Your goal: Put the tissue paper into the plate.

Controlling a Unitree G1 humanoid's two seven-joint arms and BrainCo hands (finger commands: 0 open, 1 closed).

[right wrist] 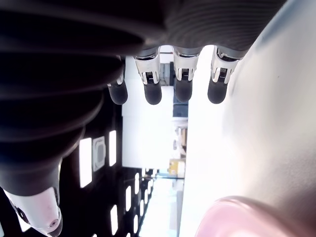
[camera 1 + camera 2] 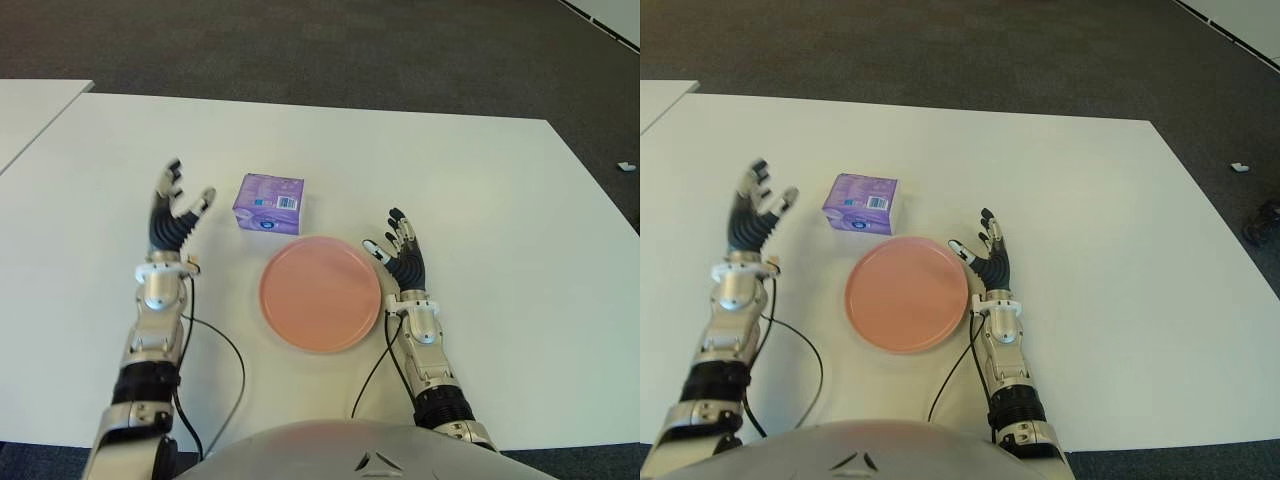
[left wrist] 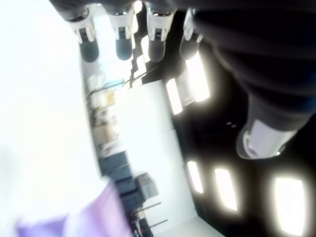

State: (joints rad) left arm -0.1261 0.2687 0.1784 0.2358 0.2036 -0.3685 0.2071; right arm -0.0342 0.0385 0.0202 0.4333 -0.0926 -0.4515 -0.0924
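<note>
Tissue pack [image 2: 268,202] is lying just right of my left hand [image 2: 176,218], fingers spread, holding nothing. Plate [image 2: 320,293] is sitting nearer me; my right hand [image 2: 402,258] is hovering open beside it.

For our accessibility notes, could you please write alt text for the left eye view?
A purple tissue pack lies on a white table just beyond an empty pink plate. The robot's open left hand shows left of the pack, and its open right hand at the plate's right edge.
</note>
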